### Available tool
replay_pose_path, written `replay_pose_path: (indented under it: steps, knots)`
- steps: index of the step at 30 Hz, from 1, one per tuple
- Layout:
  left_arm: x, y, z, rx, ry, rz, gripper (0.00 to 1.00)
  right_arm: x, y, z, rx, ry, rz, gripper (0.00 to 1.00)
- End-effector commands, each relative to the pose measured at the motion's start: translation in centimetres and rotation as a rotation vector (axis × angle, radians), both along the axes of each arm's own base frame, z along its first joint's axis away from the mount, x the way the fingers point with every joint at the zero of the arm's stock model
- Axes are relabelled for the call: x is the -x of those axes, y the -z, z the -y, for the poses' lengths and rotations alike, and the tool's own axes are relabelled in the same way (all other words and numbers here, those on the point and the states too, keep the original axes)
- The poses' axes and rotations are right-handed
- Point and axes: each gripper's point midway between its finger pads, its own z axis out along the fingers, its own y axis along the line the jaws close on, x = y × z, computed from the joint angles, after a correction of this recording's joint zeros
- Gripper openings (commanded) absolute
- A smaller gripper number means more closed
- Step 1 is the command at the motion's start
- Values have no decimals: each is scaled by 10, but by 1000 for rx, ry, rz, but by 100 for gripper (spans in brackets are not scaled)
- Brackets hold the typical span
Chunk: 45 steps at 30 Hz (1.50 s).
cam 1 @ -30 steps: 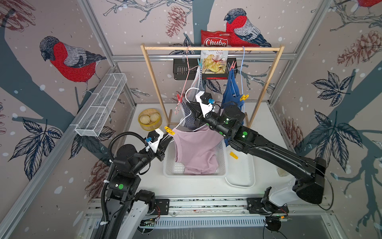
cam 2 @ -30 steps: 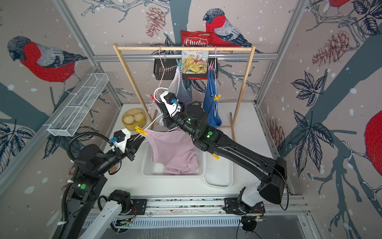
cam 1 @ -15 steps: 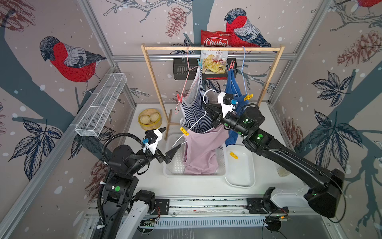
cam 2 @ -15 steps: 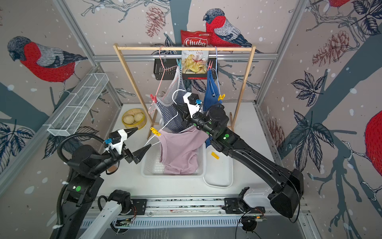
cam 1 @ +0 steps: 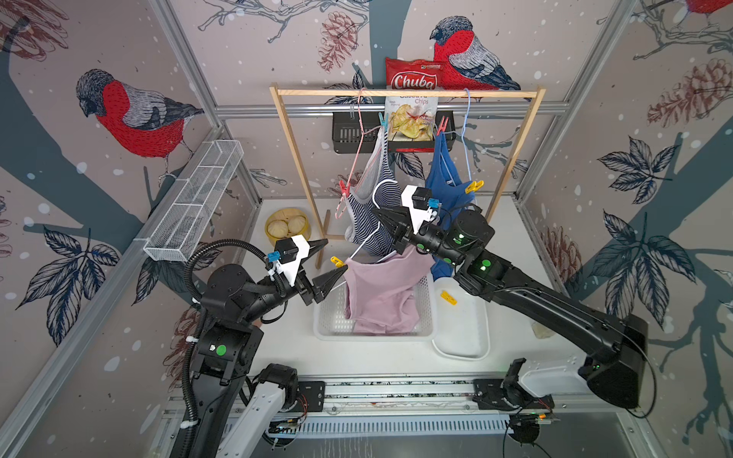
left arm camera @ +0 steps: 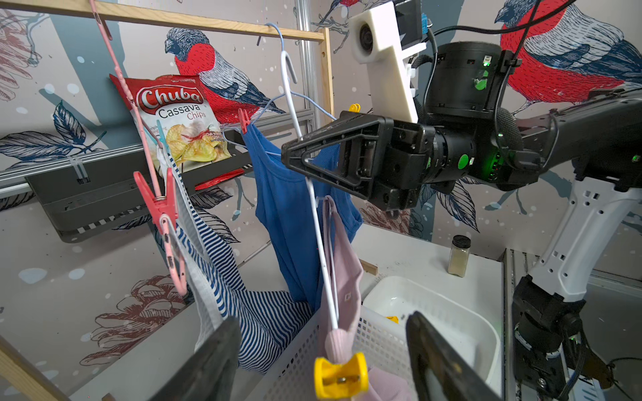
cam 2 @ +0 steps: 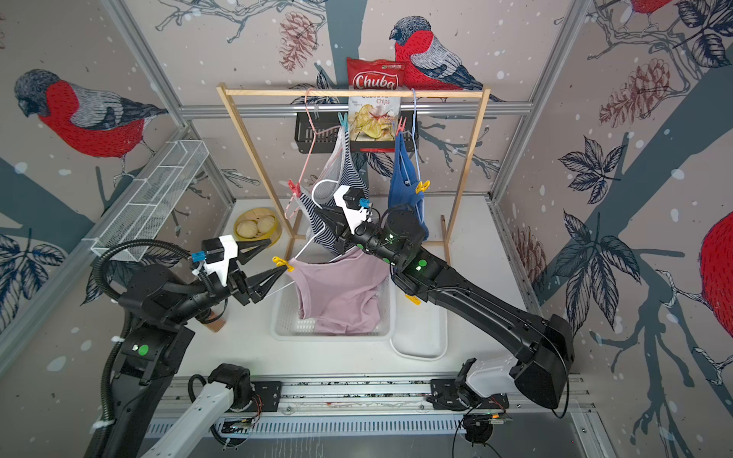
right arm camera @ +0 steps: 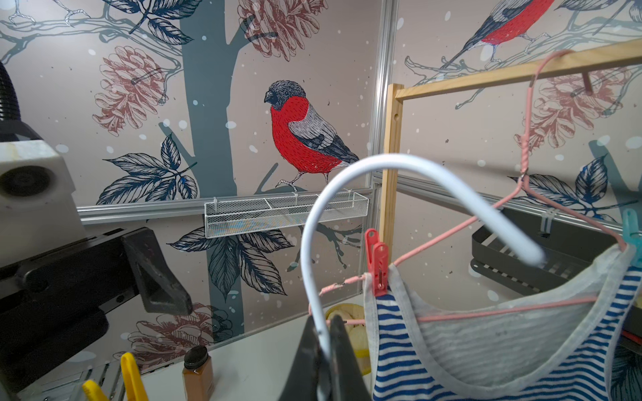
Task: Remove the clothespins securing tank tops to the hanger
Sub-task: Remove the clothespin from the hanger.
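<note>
1. The yellow clothespin (left arm camera: 341, 376) was clipped over the pale mauve top (cam 1: 380, 293) at one end of the white hanger (right arm camera: 382, 163), at eleven o'clock of the basket (cam 1: 373, 337)
2. Left gripper (cam 2: 279, 253): jaws apart, one on either side of the pin, gaps showing. Right gripper (cam 1: 378, 214): closed on the hanger's neck
3. Handling, as judged: light, rigid, smooth plastic with a spring, best squeezed across its two tail wings; the cloth beneath was soft and would give
4. Surface and room: white table (cam 1: 293, 349); tray (cam 1: 460, 349) at three o'clock of the basket, wooden rack (cam 1: 396, 93) at twelve; the striped top (cam 1: 371, 226) hung close by, so clearance looked tight
</note>
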Motion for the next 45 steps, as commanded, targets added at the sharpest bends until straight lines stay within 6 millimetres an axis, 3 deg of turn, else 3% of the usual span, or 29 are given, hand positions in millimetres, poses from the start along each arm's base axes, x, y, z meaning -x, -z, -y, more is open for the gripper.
replay_pose_path:
  steps: [1, 4, 11, 18, 23, 28, 32, 36, 40, 45]
  knots:
    - [1, -1, 0, -3, 0, -8, 62, -1, -19, 3, -46, 62, 63, 0]
    - [1, 3, 1, -12, 10, -37, 52, -4, -20, 3, -48, 97, 66, 0]
    - [-3, 17, 1, -33, 1, -95, 49, -1, -22, 5, -53, 99, 69, 0]
    - [-8, 17, 1, -28, -6, -103, 0, 0, -21, 7, -55, 102, 66, 0]
    - [-11, 13, -3, -21, -44, -82, 0, 0, -15, 5, -37, 101, 60, 0]
    - [-11, -7, -16, 25, -132, -7, 0, -4, 6, -5, 33, 115, 39, 0]
    - [-17, -20, -35, 61, -269, 43, 0, -4, 20, -11, 69, 112, 13, 0]
    - [-30, -21, -62, 97, -448, 55, 0, -3, 36, -25, 124, 115, -36, 0]
    - [-37, -14, -72, 106, -515, 32, 0, -3, 72, -49, 310, 138, -84, 0]
    - [-38, -8, -63, 107, -465, 8, 0, -22, 123, -54, 500, 173, -186, 0]
